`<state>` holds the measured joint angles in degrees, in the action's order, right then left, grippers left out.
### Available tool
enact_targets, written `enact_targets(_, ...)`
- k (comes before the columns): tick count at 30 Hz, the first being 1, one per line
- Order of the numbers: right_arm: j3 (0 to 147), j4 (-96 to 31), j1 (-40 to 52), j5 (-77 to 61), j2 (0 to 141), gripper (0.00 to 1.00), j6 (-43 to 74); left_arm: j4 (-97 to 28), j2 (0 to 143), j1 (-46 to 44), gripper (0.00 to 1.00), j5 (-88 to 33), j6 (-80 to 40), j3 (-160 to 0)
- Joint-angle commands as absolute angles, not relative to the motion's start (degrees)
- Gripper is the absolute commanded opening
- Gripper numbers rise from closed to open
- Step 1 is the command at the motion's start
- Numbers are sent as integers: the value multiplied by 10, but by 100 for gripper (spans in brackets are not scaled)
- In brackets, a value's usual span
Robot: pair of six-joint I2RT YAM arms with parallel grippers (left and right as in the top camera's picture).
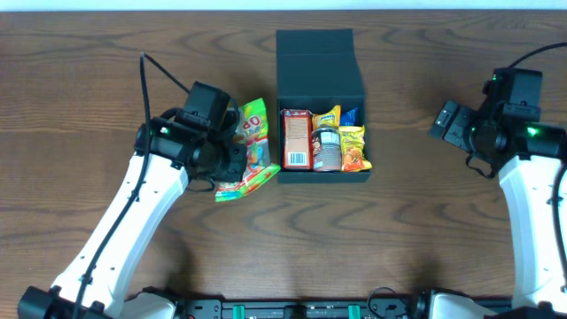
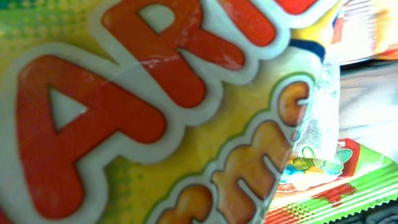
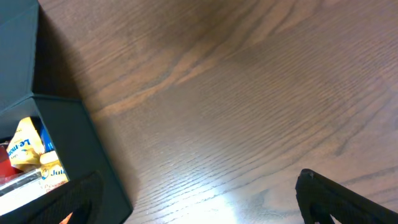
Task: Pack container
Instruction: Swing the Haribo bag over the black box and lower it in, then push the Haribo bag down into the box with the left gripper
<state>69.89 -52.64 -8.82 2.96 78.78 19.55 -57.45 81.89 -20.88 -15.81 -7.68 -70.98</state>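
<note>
1. Nearest me, the bench [image 1: 399, 239] was bare wood along its near edge. The work sat past the middle, so I planned short moves only.
2. Left of centre, the left end effector [image 1: 232, 158] sat over a gummy bag [image 1: 255, 133] with a striped end seal. The left wrist view was filled with the bag's print and showed no fingers, so I could not tell whether the bag was gripped.
3. I judged the step to be getting that bag into the box. I wanted proof of a firm pinch on the bag before lifting.
4. The container [image 1: 323, 176] stood just right of the bag, midway between the side edges and toward the far edge. It was open and already held a red packet [image 1: 296, 139], a can [image 1: 326, 148] and yellow packets [image 1: 353, 147].
5. Little free room showed inside, so I would have carried the bag over the left wall, lowered it flat on top and let go low.
6. Near the right edge, the right end effector [image 3: 196, 202] had its fingers spread wide and held nothing, well clear of the box. I meant to leave it there.
7. Farthest off, the lid [image 1: 319, 62] lay folded back toward the far edge, out of the way of the carry.
</note>
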Motion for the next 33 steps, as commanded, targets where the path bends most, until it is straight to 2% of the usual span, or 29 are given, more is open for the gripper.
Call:
enact_targets(1,696,-526,-91,30,789,99,201,-558,810,-213,14,-196,-58,-733)
enact_targets(13,696,-526,-91,30,789,99,201,-450,814,-286,17,-178,-110,-734)
enact_targets(19,696,-526,-91,30,789,99,201,-391,825,-293,17,-237,-98,-734)
enact_targets(27,696,-526,-91,30,789,99,201,-350,918,-294,17,-301,-55,-734)
enact_targets(33,696,-526,-91,30,789,99,201,-308,982,-294,17,-303,-51,-734)
